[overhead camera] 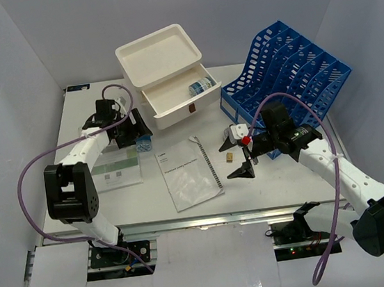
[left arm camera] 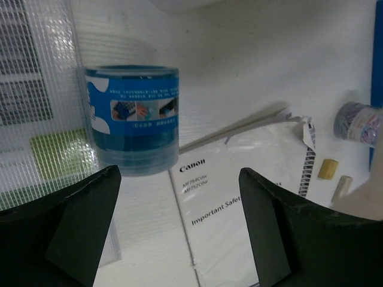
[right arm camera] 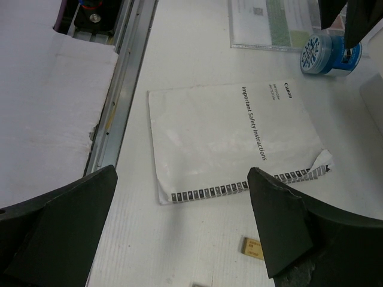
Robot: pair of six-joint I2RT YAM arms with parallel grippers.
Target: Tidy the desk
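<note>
On the desk [overhead camera: 136, 205], a drawer [overhead camera: 174, 115] holds a cylinder [overhead camera: 201, 86]

SETTING: robotics lab cell, posing as an office desk [overhead camera: 288, 181] | EVIDENCE: white panels [overhead camera: 2, 83] walling it in; robot arms [overhead camera: 84, 153] standing at its rail [overhead camera: 208, 220]; blue file rack [overhead camera: 295, 68], Canon booklet [overhead camera: 189, 175] lying out

drawer box [overhead camera: 155, 55] rear centre | file rack [overhead camera: 289, 68] to its right | booklet [overhead camera: 187, 175] in front, on desk [overhead camera: 288, 182]
</note>
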